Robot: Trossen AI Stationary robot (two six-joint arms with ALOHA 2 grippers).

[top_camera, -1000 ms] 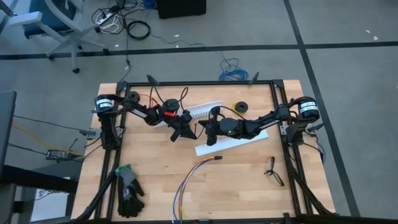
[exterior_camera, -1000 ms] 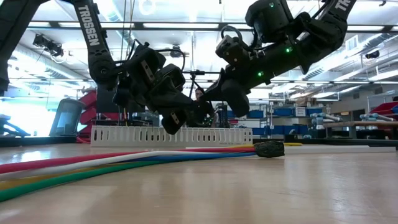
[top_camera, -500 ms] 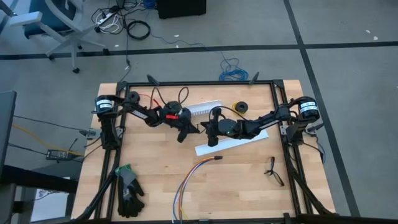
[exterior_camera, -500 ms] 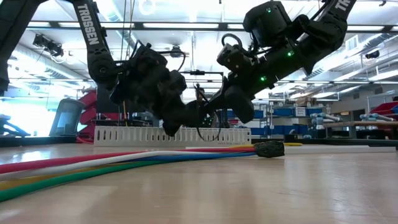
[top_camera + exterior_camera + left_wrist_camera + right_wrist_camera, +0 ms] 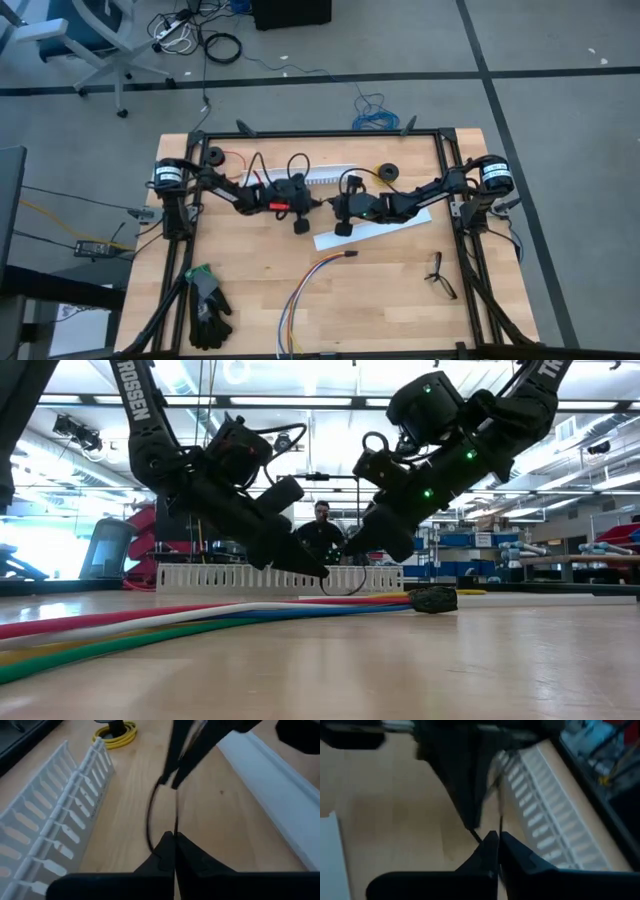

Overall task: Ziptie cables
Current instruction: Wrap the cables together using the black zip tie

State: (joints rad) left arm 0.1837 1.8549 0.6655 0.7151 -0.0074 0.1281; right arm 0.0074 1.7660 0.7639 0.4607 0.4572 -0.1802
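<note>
Above the middle of the table (image 5: 400,290), the two grippers meet nose to nose, raised clear of the wood. The left gripper (image 5: 301,226) reaches in from nine o'clock, and its fingers are pinched together on one end of the ziptie (image 5: 150,820). The right gripper (image 5: 340,228) comes from three o'clock, likewise clamped tight, holding the other end. Between them the thin black strip bows into a loop, seen in the low view hanging just under the two tips (image 5: 340,585) and in the left wrist view curving from one pair of fingers (image 5: 167,852) to the other gripper's tips farther off.

The cables (image 5: 300,295) lie apart from all this, toward six o'clock on the table, a loose bundle of coloured wires running off the near edge; nothing touches them. In the low view they stretch across the foreground.

A slotted white channel (image 5: 325,178) sits toward twelve o'clock of the grippers, and a flat white channel (image 5: 375,228) lies under the right arm. A yellow wire spool (image 5: 386,173) is at one o'clock, a black-and-green glove (image 5: 207,305) at seven, a small black forked object (image 5: 438,275) at four. A person (image 5: 321,532) stands in the room beyond.
</note>
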